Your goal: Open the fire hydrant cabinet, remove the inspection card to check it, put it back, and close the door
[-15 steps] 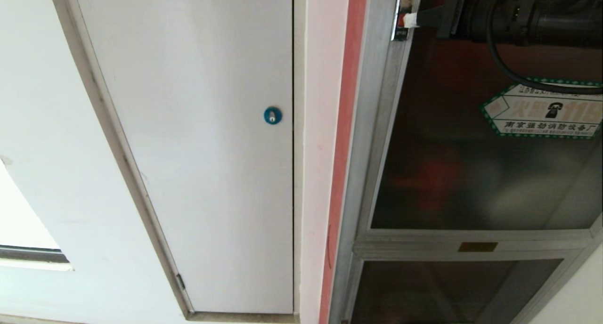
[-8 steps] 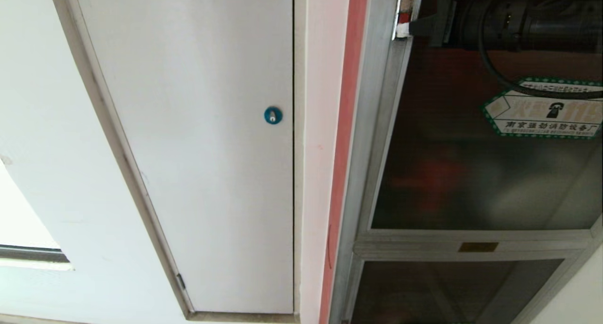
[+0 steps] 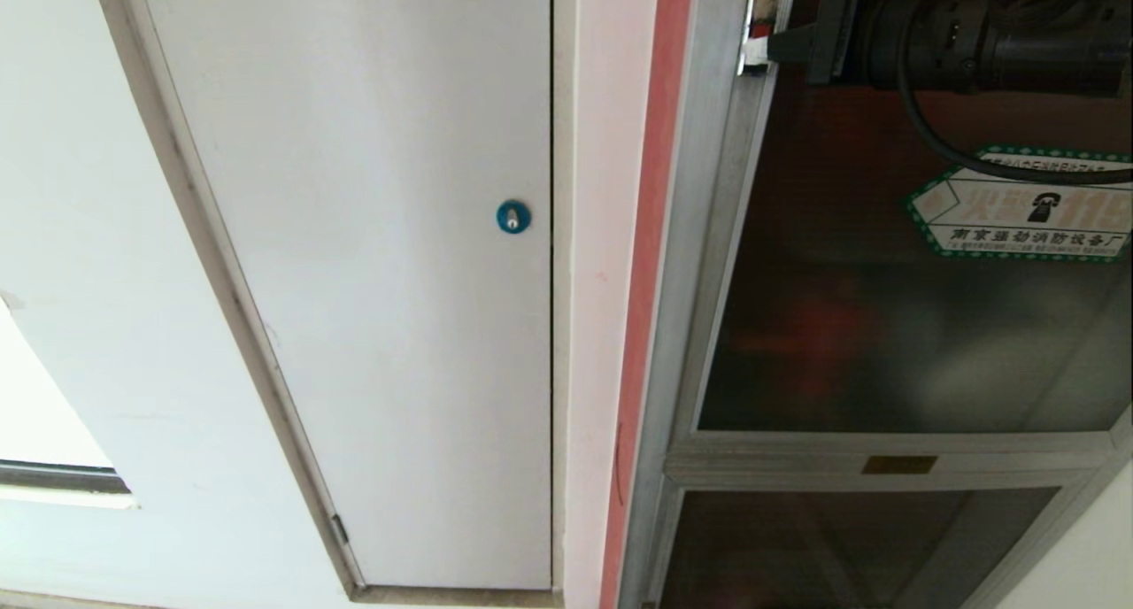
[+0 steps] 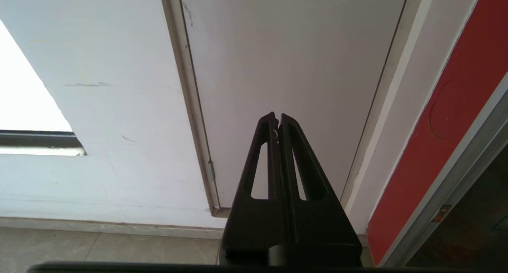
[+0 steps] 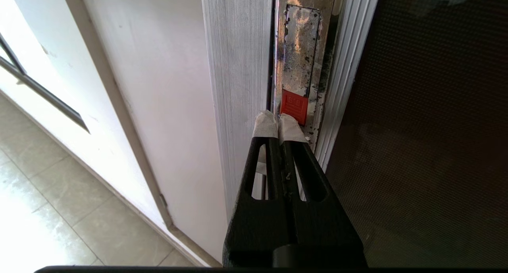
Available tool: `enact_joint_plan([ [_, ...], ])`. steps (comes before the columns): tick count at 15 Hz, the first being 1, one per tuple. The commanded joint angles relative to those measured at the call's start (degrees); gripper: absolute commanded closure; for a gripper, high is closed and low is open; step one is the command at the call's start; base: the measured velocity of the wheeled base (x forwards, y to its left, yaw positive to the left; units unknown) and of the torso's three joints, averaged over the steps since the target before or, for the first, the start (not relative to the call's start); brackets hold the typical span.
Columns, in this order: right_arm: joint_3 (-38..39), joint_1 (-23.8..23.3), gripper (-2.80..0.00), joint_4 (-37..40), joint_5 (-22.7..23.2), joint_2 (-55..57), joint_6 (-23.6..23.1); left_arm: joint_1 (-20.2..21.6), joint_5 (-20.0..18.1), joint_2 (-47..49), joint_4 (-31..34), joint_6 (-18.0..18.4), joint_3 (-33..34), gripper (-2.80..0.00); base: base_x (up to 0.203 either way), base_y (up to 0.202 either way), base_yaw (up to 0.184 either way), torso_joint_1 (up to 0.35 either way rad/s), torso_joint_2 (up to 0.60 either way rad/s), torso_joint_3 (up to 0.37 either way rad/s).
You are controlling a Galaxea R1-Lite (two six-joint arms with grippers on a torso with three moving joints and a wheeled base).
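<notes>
White wall (image 3: 71, 193) with plain white door (image 3: 372, 281), blue lock (image 3: 512, 216). To its right, brushed-aluminium fire hydrant cabinet (image 3: 699, 237); dark tinted glass door (image 3: 885, 326) closed, green-edged hexagonal sticker (image 3: 1027, 206). Right gripper (image 5: 279, 123), taped tips pressed together, empty, touching lower edge of small red latch (image 5: 294, 106). Left gripper (image 4: 277, 118) pressed together, parked low before white door. Inspection card unseen.

Head view looks down the wall at white door (image 3: 372, 281) and cabinet door (image 3: 885, 326); left wrist faces white door low, right wrist close on latch (image 5: 294, 106), both shared.
</notes>
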State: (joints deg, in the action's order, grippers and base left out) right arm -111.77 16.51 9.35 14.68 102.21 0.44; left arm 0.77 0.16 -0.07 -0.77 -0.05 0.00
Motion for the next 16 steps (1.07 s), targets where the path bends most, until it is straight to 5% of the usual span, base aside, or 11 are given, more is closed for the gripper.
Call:
enact_joint_plan([
  [1,0.0,-0.1,0.0,-0.3,0.0,-0.3,0.0,0.0,0.0,0.0,0.0,0.0,0.4,0.0,0.0,0.0,0.0,0.0,0.0,0.0],
  [16,0.6,-0.2,0.0,-1.7,-0.5,-1.9,0.1,0.0,0.0,0.0,0.0,0.0,0.4,0.0,0.0,0.0,0.0,0.0,0.0,0.0],
])
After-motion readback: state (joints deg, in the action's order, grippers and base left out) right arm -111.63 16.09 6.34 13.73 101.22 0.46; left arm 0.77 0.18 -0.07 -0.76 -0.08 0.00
